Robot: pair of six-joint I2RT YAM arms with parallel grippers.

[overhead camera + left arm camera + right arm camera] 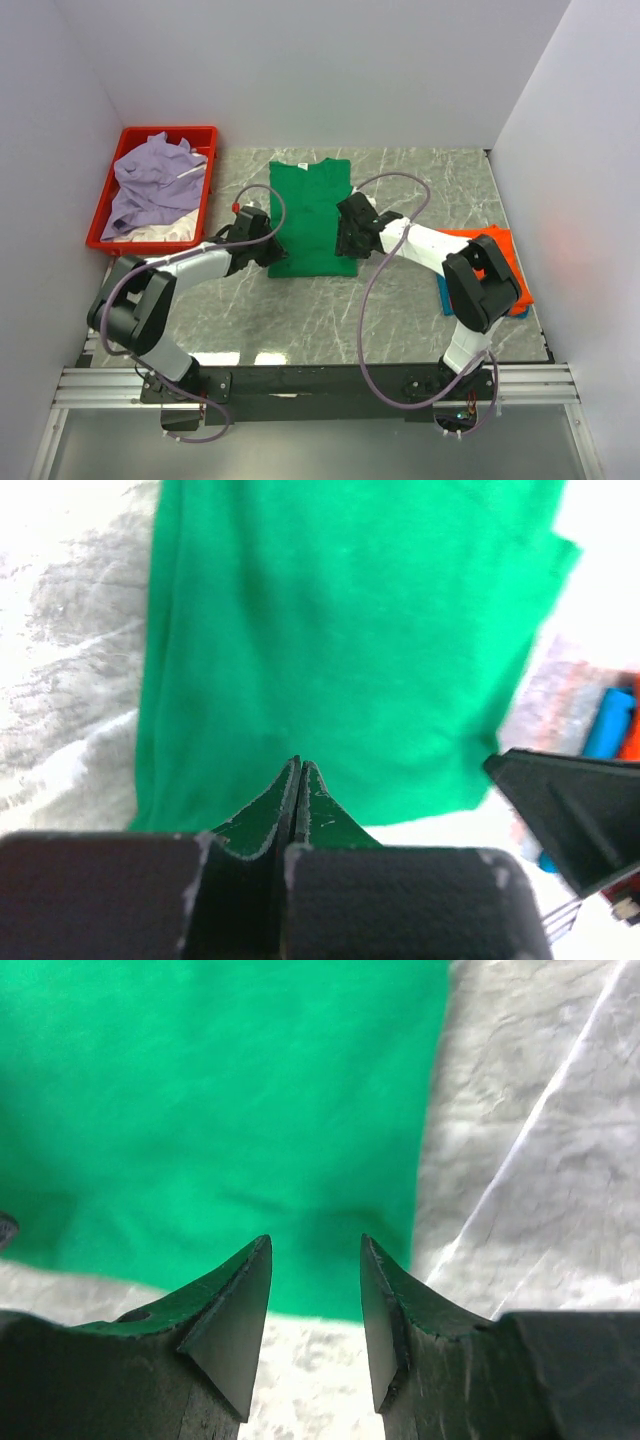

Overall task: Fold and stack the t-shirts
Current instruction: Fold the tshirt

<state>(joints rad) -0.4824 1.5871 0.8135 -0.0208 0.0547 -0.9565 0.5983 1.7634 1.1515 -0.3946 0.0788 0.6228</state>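
Here | green t-shirt (312,215) lay flat mid-counter (420,300), sides apparently folded in | left gripper (298,780) fingers together above near hem, nothing seen between | right gripper (315,1290) fingers apart over hem corner, likely lining up lengthwise fold | orange tee (500,262) already stacked right.

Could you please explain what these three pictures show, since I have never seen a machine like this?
These are two robot arms bolted at the near edge of a marble-patterned table. One picture looks down from above; the other two come from cameras on each wrist, so the dark wedges at the bottom are the gripper fingers. A green t-shirt lies flat in the middle. The left gripper is shut at the shirt's near edge; whether it pinches cloth I cannot tell. The right gripper is open over the other near corner. A red tray holds a lavender t-shirt; folded orange and blue shirts lie at right.
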